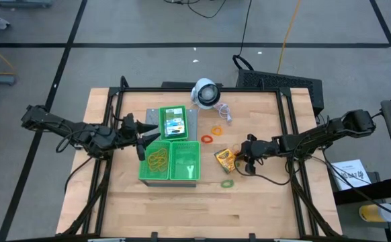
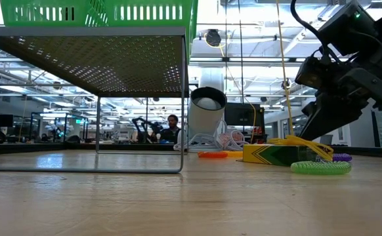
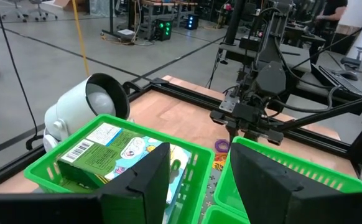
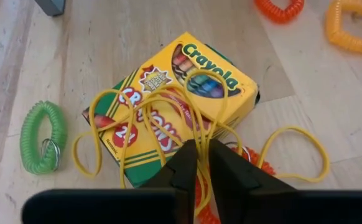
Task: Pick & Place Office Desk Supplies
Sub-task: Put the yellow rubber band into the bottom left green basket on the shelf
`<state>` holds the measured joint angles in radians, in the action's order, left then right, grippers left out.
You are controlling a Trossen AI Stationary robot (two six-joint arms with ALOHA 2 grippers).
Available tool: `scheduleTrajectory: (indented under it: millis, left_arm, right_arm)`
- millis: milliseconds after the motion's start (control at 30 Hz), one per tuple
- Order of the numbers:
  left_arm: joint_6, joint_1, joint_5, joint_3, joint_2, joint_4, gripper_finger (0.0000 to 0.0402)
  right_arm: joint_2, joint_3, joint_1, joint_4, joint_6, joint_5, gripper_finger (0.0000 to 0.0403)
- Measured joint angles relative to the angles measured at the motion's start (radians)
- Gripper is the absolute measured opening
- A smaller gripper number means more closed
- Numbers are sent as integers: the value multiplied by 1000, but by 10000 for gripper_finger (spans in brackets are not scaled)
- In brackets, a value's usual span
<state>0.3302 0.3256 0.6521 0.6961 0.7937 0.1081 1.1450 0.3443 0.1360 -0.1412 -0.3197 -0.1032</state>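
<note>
right gripper [image 4: 201, 163] pinching down, jaws nearly closed on a strand of the yellow rubber bands [image 4: 168, 118], only a sliver of gap left between the fingertips. bands lying tangled over the crayon box [image 4: 175, 102], which is sitting flat on the table just ahead of the jaws; loops spilling off both sides of the box. green coil loop [image 4: 42, 137] lying off to one side of the jaws, apart from the box; orange coil loop [image 4: 280, 9] and a paler orange one [image 4: 354, 25] lying farther ahead, beyond the box. another orange coil peeking from under the jaws, partly hidden. step in hand, judging by this: grasping the yellow bands for carrying to the green trays [image 1: 170, 161]. next move probably calling for a straight lift, watching whether the tangle is dragging the box along or slipping free. left gripper [image 3: 196, 180] hanging over the trays, jaws standing partly apart with nothing between them; one green printed box [image 3: 116, 155] already lying in the tray compartment just ahead of them. white round device [image 1: 206, 93] sitting beyond the trays, untouched.
</note>
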Motion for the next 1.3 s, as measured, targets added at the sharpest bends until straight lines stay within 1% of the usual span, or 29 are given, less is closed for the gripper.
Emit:
scheduleTrajectory:
  millis: [267, 433, 567, 767, 933, 1133, 1300]
  left_arm:
    - [4, 0, 0, 0, 0, 0, 175]
    - [5, 0, 0, 0, 0, 0, 175]
    - [5, 0, 0, 0, 0, 0, 175]
    - [6, 0, 0, 0, 0, 0, 175]
    - [8, 0, 0, 0, 0, 0, 175]
    - [11, 0, 0, 0, 0, 0, 175]
    - [11, 0, 0, 0, 0, 0, 175]
  right_arm:
    - [0, 0, 0, 11, 19, -3, 4]
    - [0, 0, 0, 11, 21, -2, 3]
    - [0, 0, 0, -6, 22, -1, 20]
    - [0, 0, 0, -103, 21, -2, 71]
    - [13, 0, -3, -91, 21, -31, 102]
    - [38, 0, -6, -93, -3, -26, 122]
    - [57, 0, -6, -95, -9, -24, 124]
